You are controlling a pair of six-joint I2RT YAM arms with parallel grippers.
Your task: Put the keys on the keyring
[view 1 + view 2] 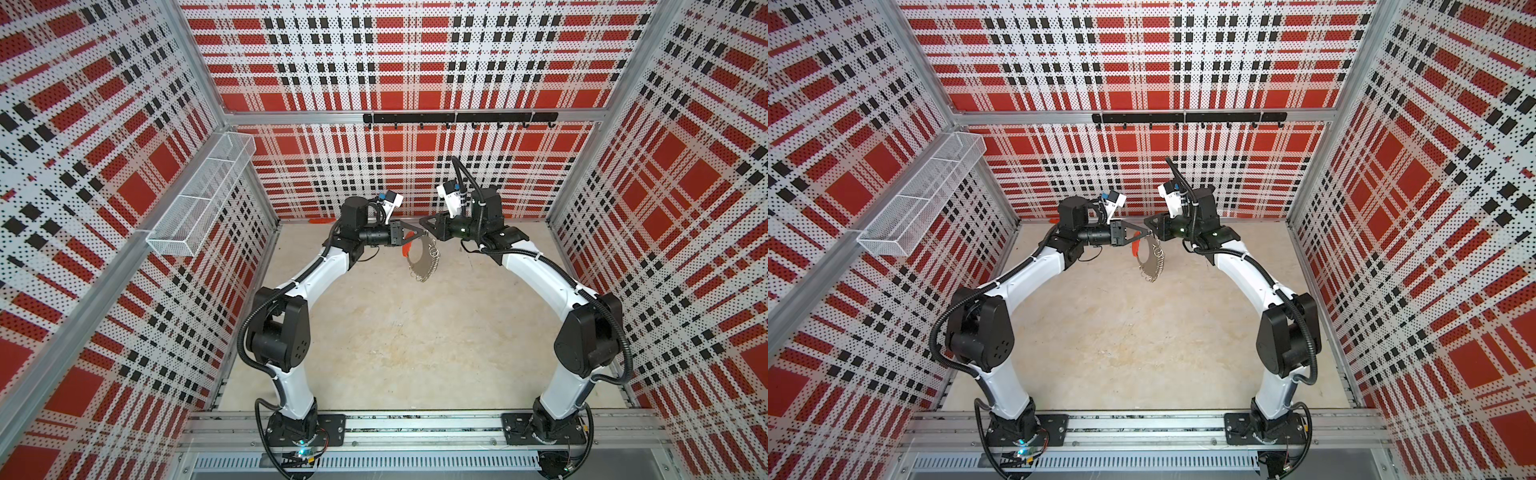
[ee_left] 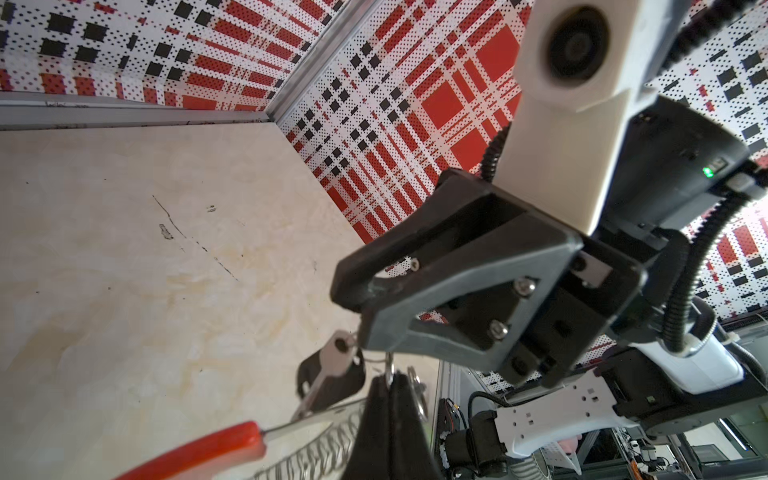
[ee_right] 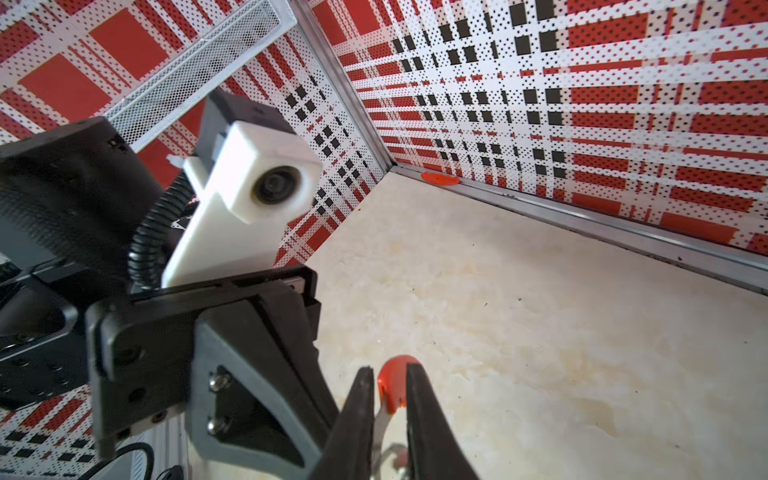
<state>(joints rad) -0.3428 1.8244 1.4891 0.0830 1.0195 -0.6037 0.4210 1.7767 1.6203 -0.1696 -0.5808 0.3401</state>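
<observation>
one small silver metal key [image 2: 328,370], backed by its black rectangular plastic tag [image 2: 347,388], dangles in mid-air, head just at the lower fingertip of the right gripper [image 2: 353,307]. a thin wire loop runs from the key head toward the left gripper [image 2: 388,380]; what the key hangs from, cannot tell. right gripper fingers [image 3: 361,407] stand a narrow gap apart; whether they pinch anything, cannot tell. left gripper fingers pressed together on the large flat grey crescent-shaped keyring [image 1: 419,259], on the band just past its red curved segment [image 2: 199,453]. keyring hangs below that grip, clear of the beige tabletop [image 1: 395,340], small silver split rings [image 1: 430,266] lining its rim. in both top views the two grippers meet tip to tip near the back wall. red, white and black plaid perforated walls [image 1: 415,62] all round; white wire mesh basket [image 1: 199,191] on the left wall.
</observation>
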